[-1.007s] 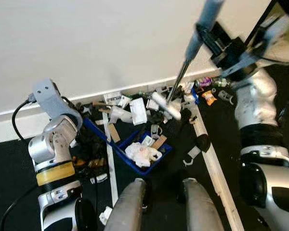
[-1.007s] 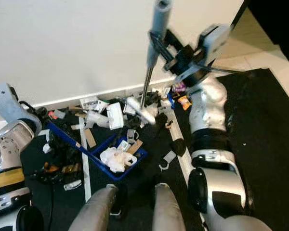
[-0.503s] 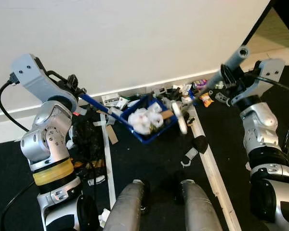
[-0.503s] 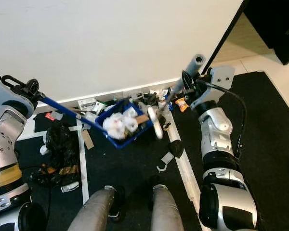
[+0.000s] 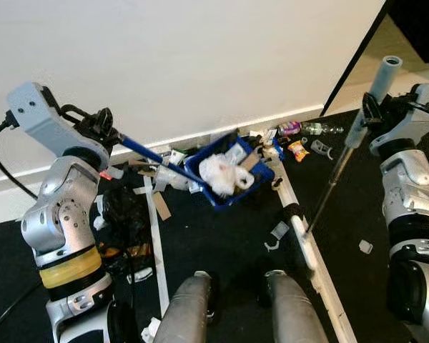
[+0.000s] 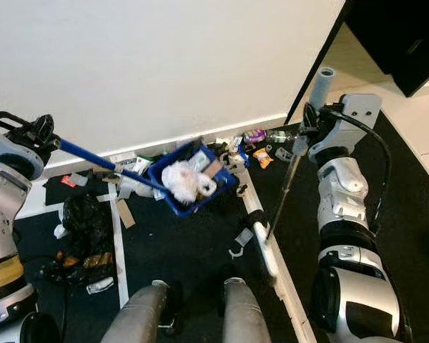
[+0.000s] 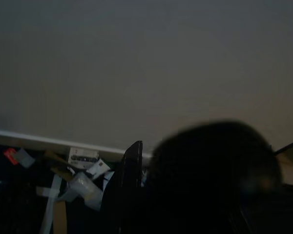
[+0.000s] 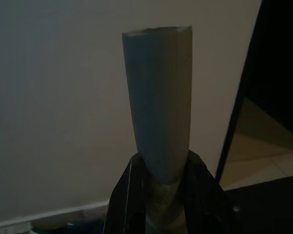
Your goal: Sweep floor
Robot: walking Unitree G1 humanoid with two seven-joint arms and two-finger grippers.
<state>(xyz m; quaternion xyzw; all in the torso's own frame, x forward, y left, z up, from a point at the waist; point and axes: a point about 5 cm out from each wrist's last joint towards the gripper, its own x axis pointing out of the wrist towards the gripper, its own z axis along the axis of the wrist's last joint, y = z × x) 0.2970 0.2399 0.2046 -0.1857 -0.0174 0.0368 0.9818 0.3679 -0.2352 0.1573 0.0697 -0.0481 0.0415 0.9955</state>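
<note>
I judge the sweep partly done — the blue dustpan [image 5: 229, 171], its handle clamped in my left gripper [image 5: 104, 128], hangs loaded above the black mat [image 6: 200, 243], but litter [image 6: 261, 143] lines the baseboard [image 5: 200, 136]. My right gripper [image 8: 161, 168] pinches the broom [image 5: 343, 153] — that wrist view confirms fingers [image 8: 132, 195] hugging the handle; the head views show its head resting on the mat.

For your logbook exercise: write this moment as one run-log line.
left gripper: holds blue dustpan, raised, loaded | right gripper: shut on broom handle, head on floor | litter along wall
</note>
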